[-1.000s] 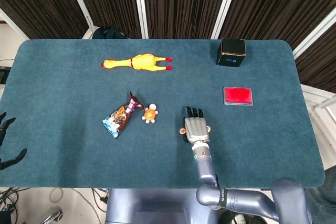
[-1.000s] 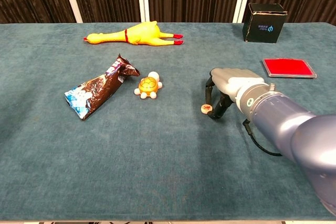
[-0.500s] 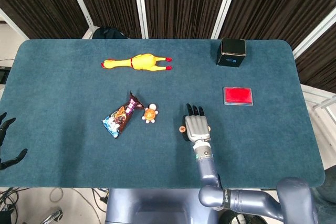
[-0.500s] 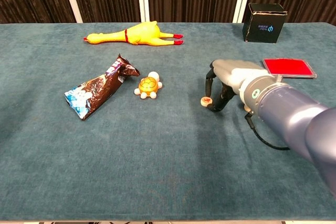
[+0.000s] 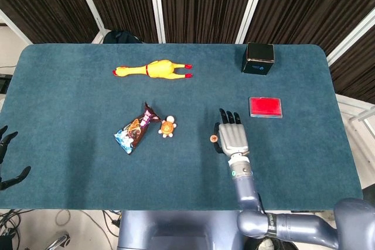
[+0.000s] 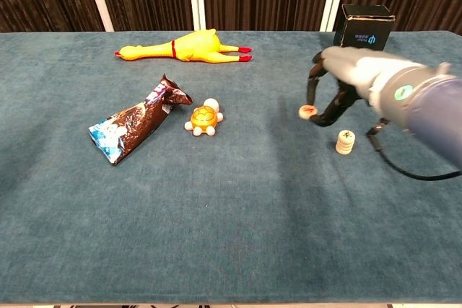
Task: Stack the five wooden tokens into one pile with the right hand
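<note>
Right hand (image 6: 339,91) pinches 1 token (image 6: 307,111) in its fingers (image 6: 312,86), held above the bench (image 6: 216,200) beside the pile (image 6: 346,142), apparently ready for stacking.

The right hand (image 6: 339,81) now rides higher and farther toward the red pad, a wooden token (image 6: 307,111) pinched in its fingertips, uncovering a short stack of tokens (image 6: 346,142) on the desk.
</note>
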Robot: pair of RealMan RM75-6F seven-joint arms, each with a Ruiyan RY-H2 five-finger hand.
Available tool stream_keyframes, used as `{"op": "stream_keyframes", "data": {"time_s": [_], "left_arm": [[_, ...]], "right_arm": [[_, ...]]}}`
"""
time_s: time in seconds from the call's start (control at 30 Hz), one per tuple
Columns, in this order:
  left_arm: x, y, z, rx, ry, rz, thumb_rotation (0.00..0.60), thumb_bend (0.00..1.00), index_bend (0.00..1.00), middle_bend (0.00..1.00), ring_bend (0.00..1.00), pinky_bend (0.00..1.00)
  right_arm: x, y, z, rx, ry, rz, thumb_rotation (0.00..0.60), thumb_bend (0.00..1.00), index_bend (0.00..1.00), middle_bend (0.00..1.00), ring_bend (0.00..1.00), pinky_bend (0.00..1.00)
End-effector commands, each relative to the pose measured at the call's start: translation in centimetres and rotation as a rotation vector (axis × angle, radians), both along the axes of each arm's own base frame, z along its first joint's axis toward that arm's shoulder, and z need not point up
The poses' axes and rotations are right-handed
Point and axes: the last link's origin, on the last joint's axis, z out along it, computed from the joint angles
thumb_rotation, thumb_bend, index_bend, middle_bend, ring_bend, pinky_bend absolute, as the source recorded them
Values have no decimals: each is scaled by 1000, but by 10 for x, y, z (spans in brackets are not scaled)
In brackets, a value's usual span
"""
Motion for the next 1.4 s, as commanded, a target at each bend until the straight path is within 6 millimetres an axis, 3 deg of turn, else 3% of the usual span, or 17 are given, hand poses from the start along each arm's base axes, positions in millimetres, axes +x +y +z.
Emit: {"op": "stream_keyframes", "data": {"time_s": [0.03,0.4,1.4], "left_arm": [[0,0,0,0,1,-1,600,206,152,0,0,6],[0,0,0,1,3,3,600,206,152,0,0,6],[0,0,0,2,6,3,600,206,152,0,0,5]], "right_arm": [[-10,5,8,2,2,-9,600,432,558,7,0,0],[-36,9,16,7,-6,-48,600,431,558,7,0,0],[-54,5,11,15,16,-74,600,433,558,7,0,0]]}}
